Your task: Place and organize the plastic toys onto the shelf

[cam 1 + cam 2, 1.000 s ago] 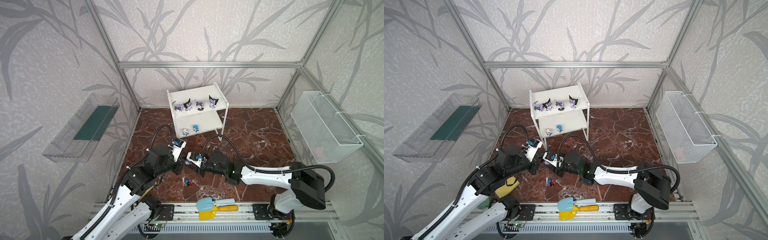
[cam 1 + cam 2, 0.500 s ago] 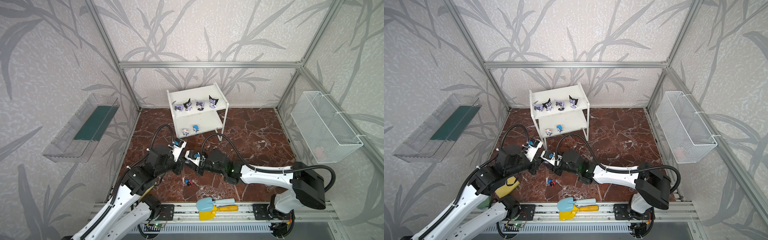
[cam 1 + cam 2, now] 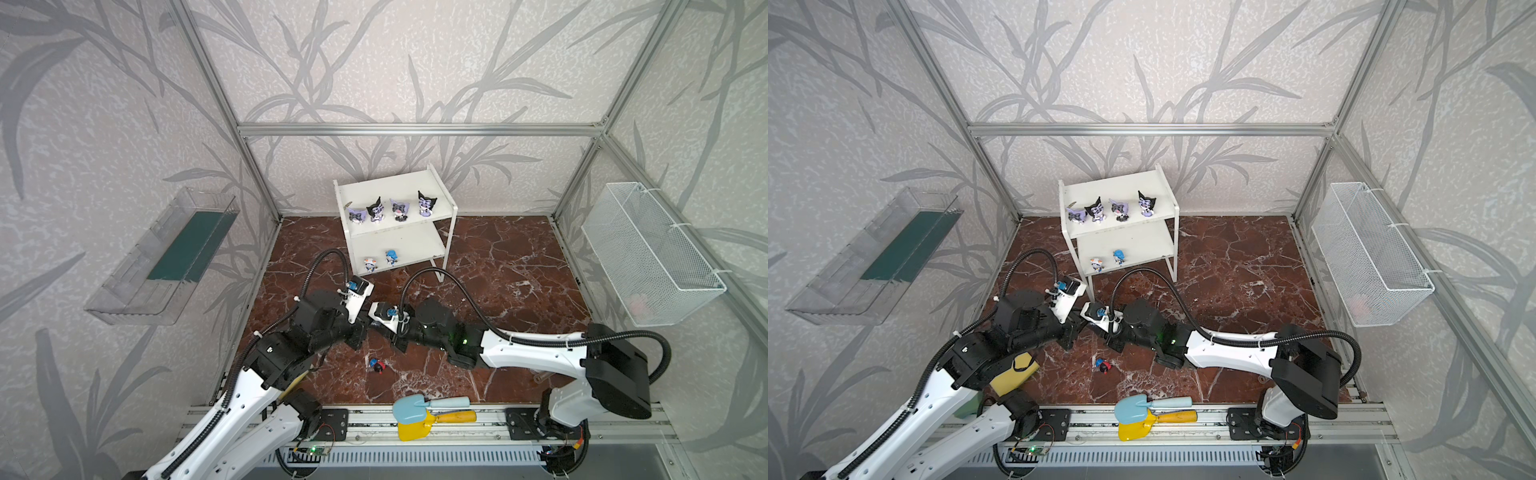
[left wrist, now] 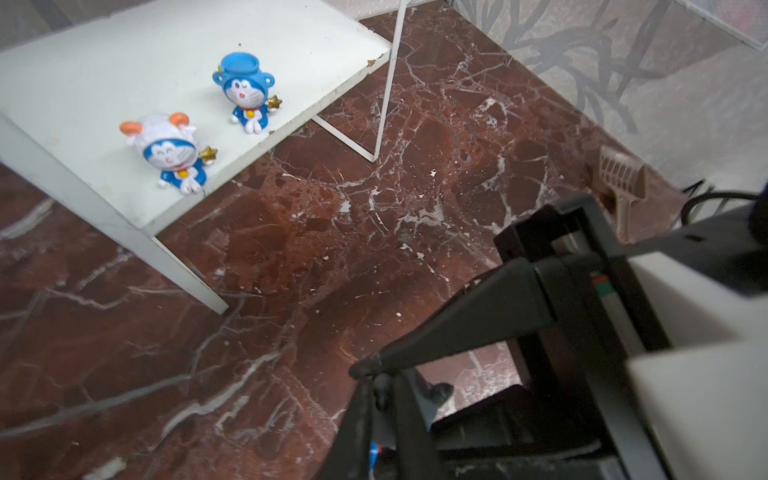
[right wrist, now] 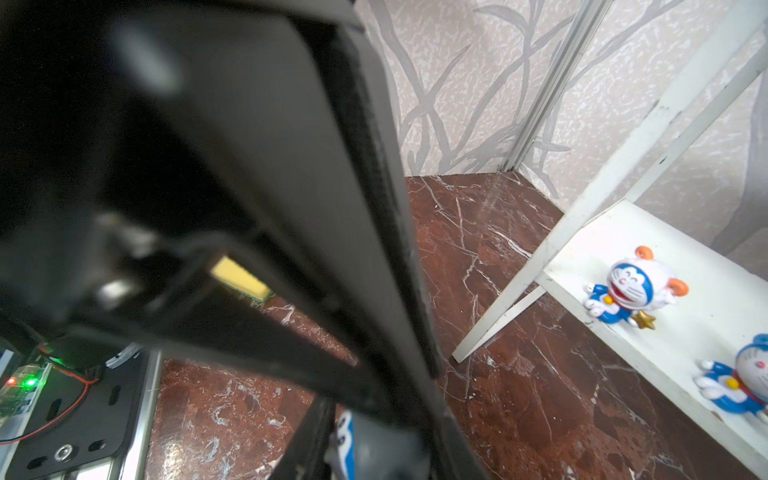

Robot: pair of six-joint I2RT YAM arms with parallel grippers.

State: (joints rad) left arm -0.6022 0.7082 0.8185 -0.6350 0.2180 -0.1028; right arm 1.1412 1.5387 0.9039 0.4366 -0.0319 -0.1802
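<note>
My two grippers meet tip to tip low over the floor, in front of the shelf (image 3: 401, 245). A small grey and blue toy (image 4: 383, 428) sits between them. The left gripper (image 4: 380, 386) is shut on it. The right gripper (image 5: 374, 432) stands open around the same toy (image 5: 365, 457). In both top views the toy is mostly hidden by the left gripper (image 3: 357, 334) and the right gripper (image 3: 374, 326). A red and blue toy (image 3: 377, 365) lies on the floor nearer the front. Several purple toys (image 3: 375, 209) stand on the top board. Two blue toys (image 4: 170, 149) (image 4: 247, 95) sit on the lower board.
A blue shovel (image 3: 428, 405) and a yellow shovel (image 3: 419, 426) lie on the front rail. A wire basket (image 3: 652, 257) hangs on the right wall and a clear tray (image 3: 166, 257) on the left wall. A yellow sponge (image 3: 1013, 374) lies under the left arm.
The right gripper has edged a little left onto the left gripper's tips. The left arm and the toys on the shelf and the floor have stayed put.
</note>
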